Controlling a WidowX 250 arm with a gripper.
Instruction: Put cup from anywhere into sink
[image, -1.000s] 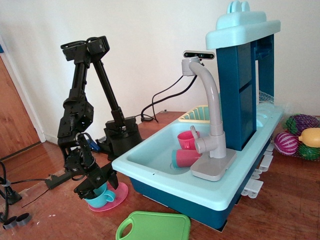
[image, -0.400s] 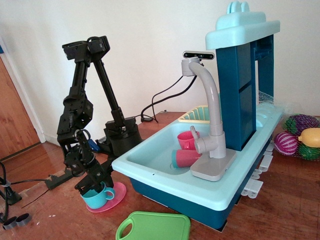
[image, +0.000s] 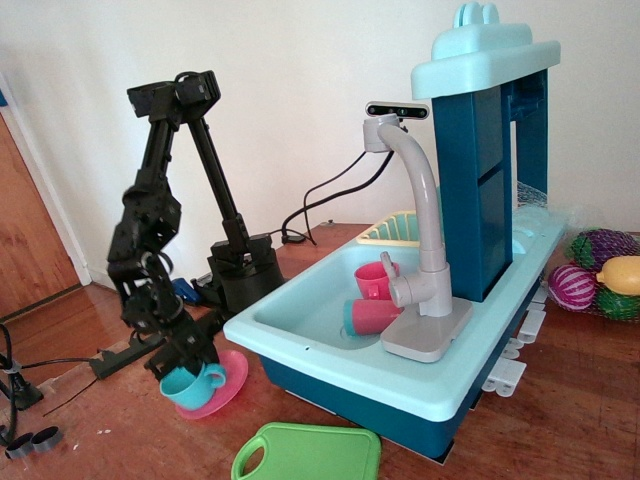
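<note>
Cup (image: 192, 384) tilted, its rim clamped in the tool (image: 183, 362), over pink plate (image: 225, 386)

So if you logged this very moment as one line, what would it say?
phase: lifting | gripper: shut on cup rim | cup: tilted, just above pink plate | sink: two pink cups inside, teal cup not in yet
</note>
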